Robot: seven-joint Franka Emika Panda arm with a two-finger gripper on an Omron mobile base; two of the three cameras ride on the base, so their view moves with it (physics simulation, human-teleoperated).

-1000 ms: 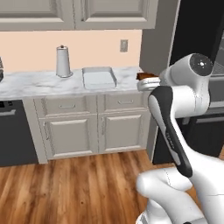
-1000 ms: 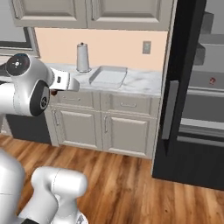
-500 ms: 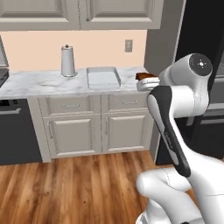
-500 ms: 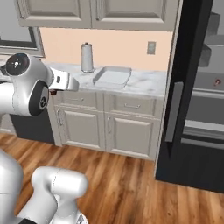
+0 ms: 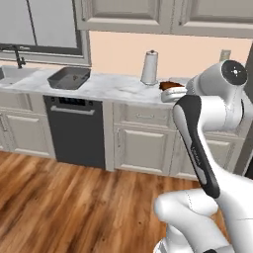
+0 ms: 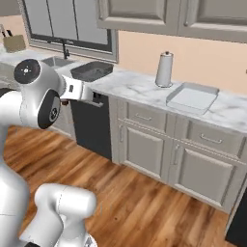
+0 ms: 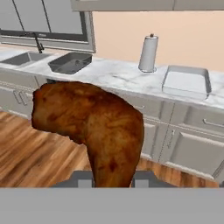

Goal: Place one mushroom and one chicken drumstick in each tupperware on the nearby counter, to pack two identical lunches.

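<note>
In your hand view a browned, glossy chicken drumstick point(image 7: 94, 124) takes up the lower centre of the frame, its narrow end running down between the finger tips of the tool point(image 7: 111, 180), so you have the tool narrowed onto the drumstick and carrying it. In your left base view the same brown piece point(image 5: 170, 85) pokes out at the upper right, just left of the white arm's wrist, above the edge of the white marble desk with grey veins point(image 5: 108, 88). Look to the upper right of the hand view and you find the shallow light grey rectangular tupperware point(image 7: 185, 82) lying flat on the desk, well apart from the drumstick you hold; in your right base view it sits at the upper right point(image 6: 192, 97). Just left of it stands a tall grey cylinder with a brown knob point(image 7: 148, 53), upright against the peach wall. Further left on the desk lies a dark grey rectangular tupperware point(image 7: 70, 62), and beyond that, at the upper left edge, a steel sink with a dark tap point(image 7: 27, 57). Under the desk you see grey-beige cabinets and drawers with metal handles point(image 6: 144, 137) and a black dishwasher front point(image 5: 76, 131), all standing on a brown wooden plank floor point(image 5: 59, 197).
</note>
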